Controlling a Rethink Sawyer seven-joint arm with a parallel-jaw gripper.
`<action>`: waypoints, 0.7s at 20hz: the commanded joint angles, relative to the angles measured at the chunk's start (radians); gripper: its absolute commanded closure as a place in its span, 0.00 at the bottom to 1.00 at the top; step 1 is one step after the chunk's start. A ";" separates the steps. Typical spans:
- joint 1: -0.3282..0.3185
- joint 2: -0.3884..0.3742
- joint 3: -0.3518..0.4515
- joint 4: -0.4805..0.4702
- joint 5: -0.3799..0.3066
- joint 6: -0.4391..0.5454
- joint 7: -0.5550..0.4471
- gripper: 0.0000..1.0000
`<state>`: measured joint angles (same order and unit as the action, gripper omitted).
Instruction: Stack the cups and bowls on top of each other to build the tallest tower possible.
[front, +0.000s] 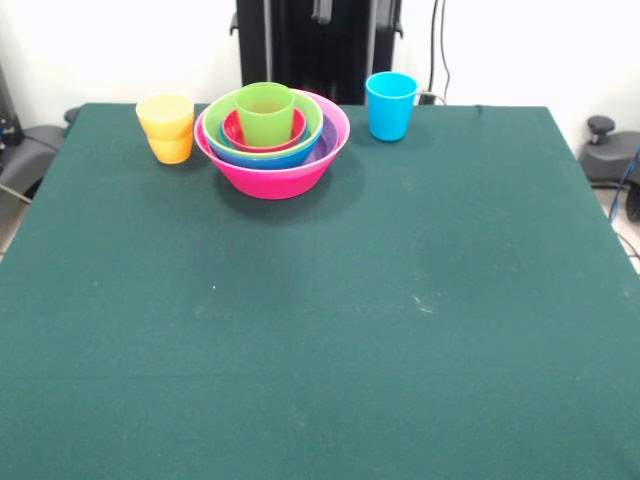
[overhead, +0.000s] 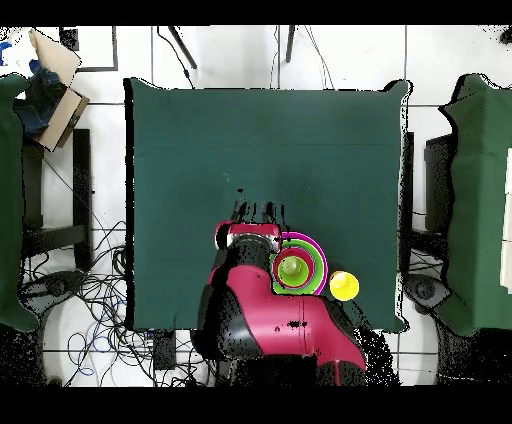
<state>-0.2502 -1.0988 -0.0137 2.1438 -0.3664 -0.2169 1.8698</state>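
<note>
A green table (front: 320, 330) stands among floor cables (overhead: 95, 300), with a cardboard box (overhead: 55, 75) nearby.

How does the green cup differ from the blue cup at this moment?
The green cup stands inside the nested bowls, in the red-pink bowl at the middle of the tower; the blue cup stands alone on the table, apart from the tower. The green cup's base is hidden by bowl rims; the blue cup shows whole. Both are upright, open end up, and alike in shape.
</note>
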 joint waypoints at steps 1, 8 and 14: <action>0.072 0.193 -0.115 0.075 -0.055 -0.171 0.092 0.00; 0.128 0.314 -0.189 0.046 -0.022 -0.300 0.086 0.00; 0.154 0.275 -0.209 0.059 -0.042 -0.206 0.073 0.00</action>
<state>-0.1206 -0.8607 -0.2128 2.1579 -0.3680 -0.5023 1.8698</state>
